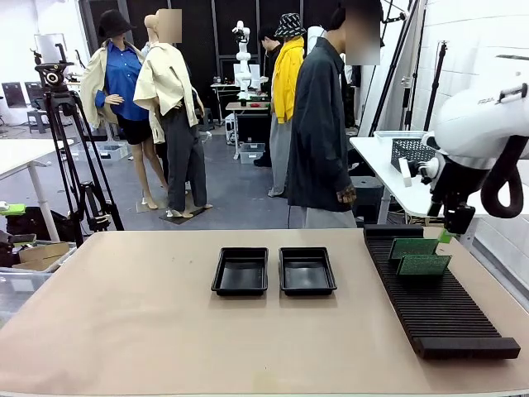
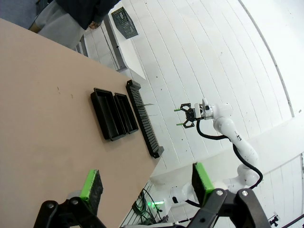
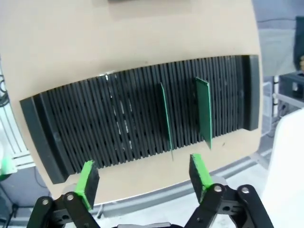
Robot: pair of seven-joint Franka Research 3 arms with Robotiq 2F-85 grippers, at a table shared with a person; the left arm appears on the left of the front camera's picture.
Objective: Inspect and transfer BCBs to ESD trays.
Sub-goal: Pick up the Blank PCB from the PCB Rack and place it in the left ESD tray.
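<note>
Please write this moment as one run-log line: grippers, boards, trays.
left gripper: open, high up | right gripper: open, above rack | BCBs: both standing in rack slots | ESD trays: both empty

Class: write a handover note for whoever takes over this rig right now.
Left gripper: open, empty.
Right gripper: open, empty, above the rack.
BCBs: one and the other stand upright in rack slots.
Trays: left tray and right tray lie side by side, empty.
Done: nothing transferred.
Left: inspect each board and move it to a tray.
</note>
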